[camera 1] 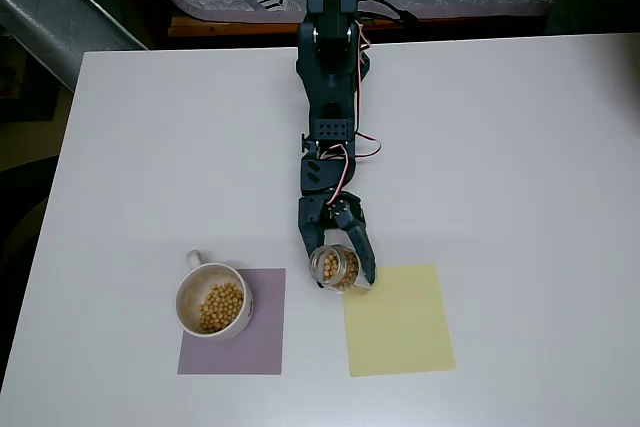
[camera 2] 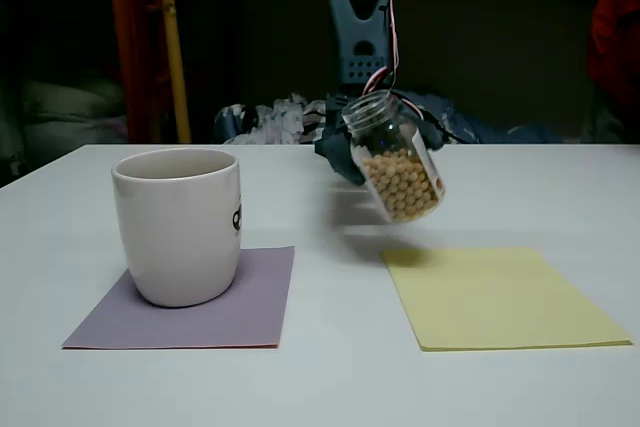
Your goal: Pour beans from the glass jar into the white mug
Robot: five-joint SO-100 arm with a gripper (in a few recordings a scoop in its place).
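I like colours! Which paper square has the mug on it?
The purple square: the mug sits on its left part in the overhead view. The yellow square is bare; the jar hangs above its corner, lifted.

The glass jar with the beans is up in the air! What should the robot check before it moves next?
1. Grip: the gripper is shut on the small clear glass jar: ok.
2. Jar lifted off the table: ok.
3. The tan-yellow beans sit in the jar's bottom, none spilling: ok.
4. Jar mouth over the round white ceramic mug: not ok, the jar hangs to its right in the fixed view.
5. Mug upright on the purple paper square: ok.
6. Room left in the mug: cannot tell exactly; beans already lie inside.
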